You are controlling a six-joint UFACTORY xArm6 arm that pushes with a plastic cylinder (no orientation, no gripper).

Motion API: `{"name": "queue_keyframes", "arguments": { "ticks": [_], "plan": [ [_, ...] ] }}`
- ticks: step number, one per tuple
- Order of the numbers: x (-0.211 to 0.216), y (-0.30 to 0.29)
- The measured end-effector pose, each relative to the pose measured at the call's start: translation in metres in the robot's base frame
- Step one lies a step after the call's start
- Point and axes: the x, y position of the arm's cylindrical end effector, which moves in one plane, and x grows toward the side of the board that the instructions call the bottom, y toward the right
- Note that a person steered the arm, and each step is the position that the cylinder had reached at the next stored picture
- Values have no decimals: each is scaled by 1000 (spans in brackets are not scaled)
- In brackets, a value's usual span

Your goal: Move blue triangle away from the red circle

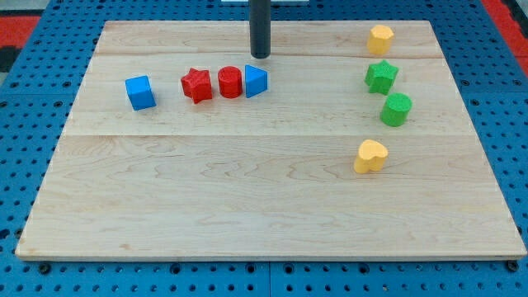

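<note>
The blue triangle [255, 81] lies on the wooden board [264, 190], just right of the red circle [229, 82], with a narrow gap between them. A red star [196, 85] sits just left of the red circle. My tip [261, 56] is at the end of the dark rod, just above the blue triangle toward the view's top, with a small gap between them.
A blue cube [140, 92] lies at the left. On the right are a yellow hexagon [380, 39], a green star [381, 77], a green cylinder [396, 109] and a yellow heart [370, 156]. A blue pegboard surrounds the board.
</note>
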Motion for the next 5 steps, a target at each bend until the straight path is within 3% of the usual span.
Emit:
{"name": "queue_keyframes", "arguments": {
  "ticks": [1,4,5],
  "plan": [
    [16,15],
    [124,-52],
    [124,-87]
  ]
}}
